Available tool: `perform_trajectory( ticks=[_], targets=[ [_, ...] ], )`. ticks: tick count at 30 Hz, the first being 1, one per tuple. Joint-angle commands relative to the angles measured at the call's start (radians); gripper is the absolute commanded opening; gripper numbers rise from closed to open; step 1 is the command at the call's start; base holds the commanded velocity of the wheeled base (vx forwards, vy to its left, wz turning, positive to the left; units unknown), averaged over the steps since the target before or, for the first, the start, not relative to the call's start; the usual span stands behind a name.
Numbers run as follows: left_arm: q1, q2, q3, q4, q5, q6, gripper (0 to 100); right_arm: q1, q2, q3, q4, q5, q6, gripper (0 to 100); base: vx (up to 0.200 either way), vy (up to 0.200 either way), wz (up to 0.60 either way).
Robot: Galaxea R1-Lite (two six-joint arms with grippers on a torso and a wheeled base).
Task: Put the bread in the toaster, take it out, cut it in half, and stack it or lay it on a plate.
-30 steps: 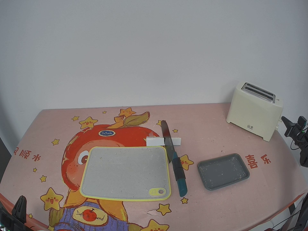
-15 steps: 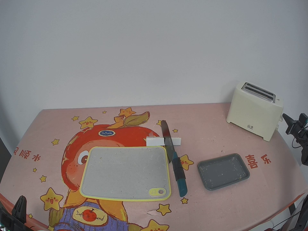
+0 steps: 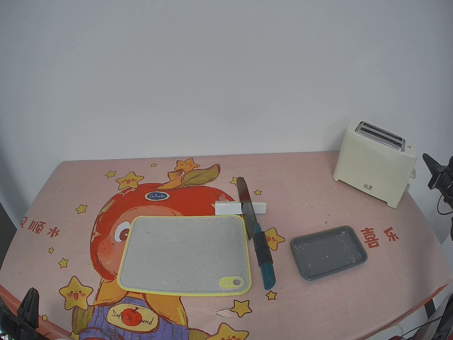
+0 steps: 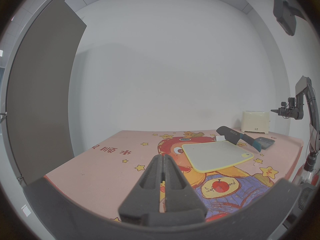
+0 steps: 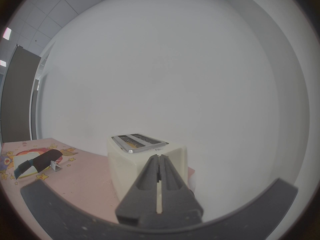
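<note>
The bread (image 5: pixel 131 145) is apparently sitting as a tan sliver in the toaster (image 3: pixel 375 168), right of frame. The right hand (image 5: pixel 159 158), fingers pressed together, is drifting up toward the right edge, suggesting loading is done. The left hand (image 4: pixel 162 158), also pressed together, is idling at lower left.

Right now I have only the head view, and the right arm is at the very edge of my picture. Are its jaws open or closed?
Observer: Closed. The right wrist view shows the right gripper with jaws pressed together, empty, facing the toaster.
Operator: Is bread inside the toaster? I cannot see into it.
Observer: One slot shows something golden-brown low inside; probably bread, but I cannot confirm.
Operator: And the left jaws?
Observer: Also closed and empty; the left gripper is by the table's near corner, apart from the cutting board.
</note>
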Motion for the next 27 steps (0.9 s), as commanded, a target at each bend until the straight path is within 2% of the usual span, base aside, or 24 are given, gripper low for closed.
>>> perform_trajectory(
  ticks=[1, 20, 27],
  targets=[
    [0.0, -0.009, 0.018, 0.0, 0.0, 0.0, 0, 0.011, -0.04, 0.022, -0.003, 0.001, -0.002, 0, 0.0, 0.0, 0.0],
    [0.0, -0.009, 0.018, -0.001, 0.0, 0.0, 0, 0.009, -0.137, 0.043, 0.005, 0.004, -0.002, 0, 0.0, 0.0, 0.0],
    [0.0, -0.009, 0.018, -0.001, 0.001, 0.0, 0, 0.077, -0.262, 0.082, 0.017, 0.004, 0.0, 0, 0.0, 0.0, 0.0]
  ],
)
